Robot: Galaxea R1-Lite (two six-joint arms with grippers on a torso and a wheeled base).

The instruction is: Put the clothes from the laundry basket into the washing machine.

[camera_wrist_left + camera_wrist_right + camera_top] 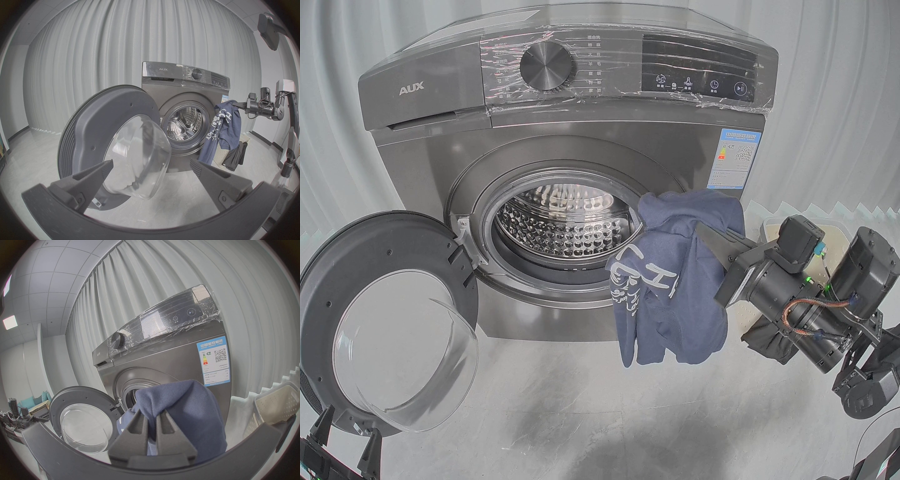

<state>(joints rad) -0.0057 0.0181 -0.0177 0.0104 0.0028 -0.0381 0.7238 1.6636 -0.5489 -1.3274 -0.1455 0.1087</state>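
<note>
The right gripper (152, 424) has its two fingers pressed close together on a fold of a navy blue shirt (675, 294), which it holds up off the floor. The shirt hangs in loose folds with white print on its front. It hangs just right of the open drum (569, 219), and its top edge is level with the right rim of the opening.

The washing machine (569, 125) is grey and stands at the far side against a pale pleated curtain (837, 94). Its round door (387, 312) is swung fully open to the left, with the glass bowl facing outward. The shiny drum has no clothes visible inside.

The cream laundry basket (278, 405) sits on the floor right of the machine, behind the right arm. A dark garment (765, 340) is draped over its near edge.

The left gripper (352, 419) is low at the near left, below the door, with its fingers spread wide and nothing between them.
</note>
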